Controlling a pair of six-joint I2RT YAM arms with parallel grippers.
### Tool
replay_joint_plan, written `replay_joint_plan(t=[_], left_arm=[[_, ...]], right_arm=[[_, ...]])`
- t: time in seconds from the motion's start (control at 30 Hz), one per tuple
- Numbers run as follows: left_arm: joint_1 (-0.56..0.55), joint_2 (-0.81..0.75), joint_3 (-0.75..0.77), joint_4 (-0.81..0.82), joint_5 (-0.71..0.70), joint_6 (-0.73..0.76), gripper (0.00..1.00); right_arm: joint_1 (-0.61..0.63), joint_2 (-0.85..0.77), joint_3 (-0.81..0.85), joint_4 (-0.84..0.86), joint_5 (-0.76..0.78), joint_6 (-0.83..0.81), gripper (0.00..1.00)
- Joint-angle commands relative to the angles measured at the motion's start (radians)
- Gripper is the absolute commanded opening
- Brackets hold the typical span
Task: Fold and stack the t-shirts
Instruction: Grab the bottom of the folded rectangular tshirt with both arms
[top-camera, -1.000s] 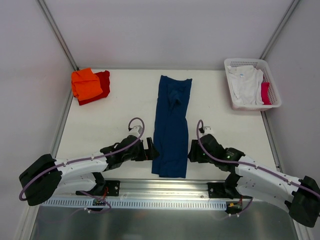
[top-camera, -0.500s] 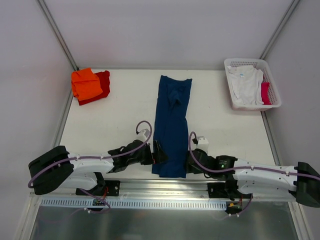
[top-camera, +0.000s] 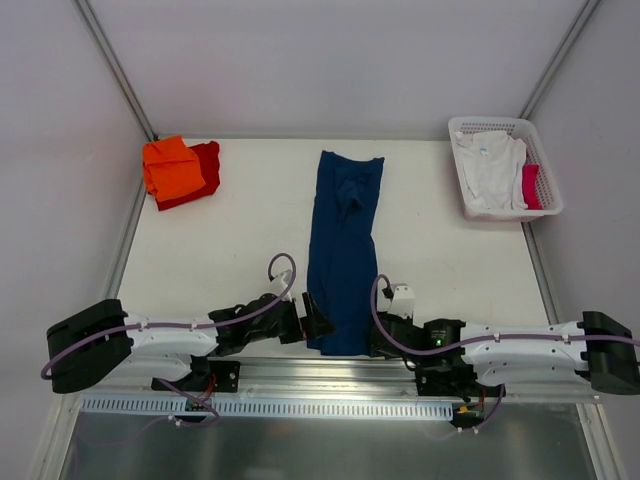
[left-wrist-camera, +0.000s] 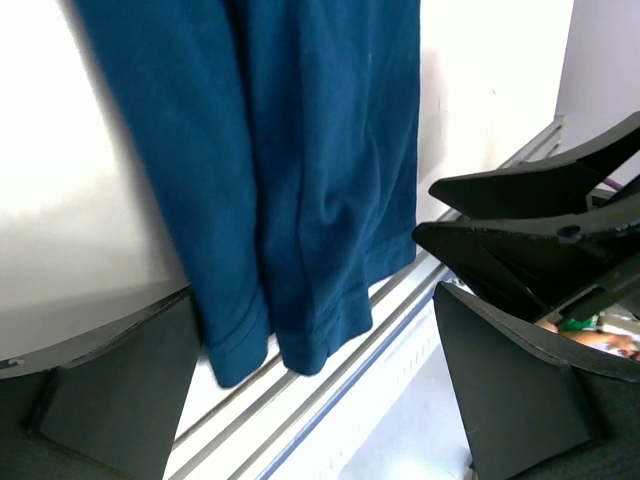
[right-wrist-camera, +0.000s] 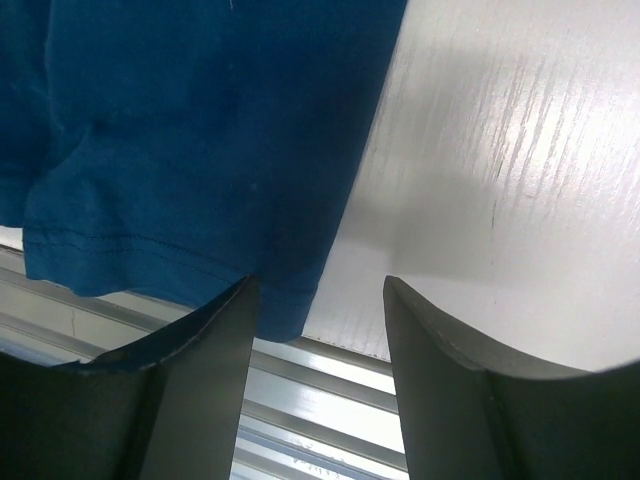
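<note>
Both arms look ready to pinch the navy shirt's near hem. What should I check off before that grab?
1. Left gripper open: ok, jaws wide, hem in front of them.
2. Right gripper open: ok.
3. Right corner centred between its fingers: not ok, cloth sits toward one finger.
4. Navy shirt folded to a straight strip: ok.
5. Hem fully on the table: cannot tell, it reaches the near edge.
6. Fold path free of the orange shirt and basket: ok.
</note>
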Motion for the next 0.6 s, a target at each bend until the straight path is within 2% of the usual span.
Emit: replay_joint_plan(t=[0.0, 0.23, 0.57], left_arm=[[-0.027, -0.030, -0.098, -0.235, -0.025, -0.041, 0.99], [-0.076, -0.095, -0.133, -0.287, -0.069, -0.101, 0.99], [-0.077, 0.060, -0.052, -0.279, -0.072, -0.052, 0.94]], right_arm=[[0.011, 0.012, 0.002, -0.018, 0.044, 0.058, 0.57], [0.015, 0.022, 0.008, -0.014, 0.053, 0.061, 0.57], [0.016, 0.033, 0.018, -0.011, 0.066, 0.055, 0.54]])
